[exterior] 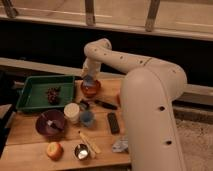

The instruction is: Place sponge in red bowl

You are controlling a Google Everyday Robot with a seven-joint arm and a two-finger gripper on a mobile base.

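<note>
The robot's white two-finger gripper (90, 80) hangs directly over the round red bowl (91, 89) at the back of the wooden table (30, 134), just right of the green rectangular tray (35, 90). A small pale bluish piece, apparently the sponge (89, 81), sits at the gripper's tip just above the bowl's rim, but its outline is too blurred to tell which way its long axis runs, or whether it is gripped or already resting in the bowl. The large white arm (150, 100) fills the right side and hides that part of the table. Dark clustered fruit (53, 93) lies in the tray; nearer stand a purple bowl (50, 123), a white cup (72, 112), a blue cup (87, 117), a black remote-like bar (113, 122) and an apple (54, 149).
</note>
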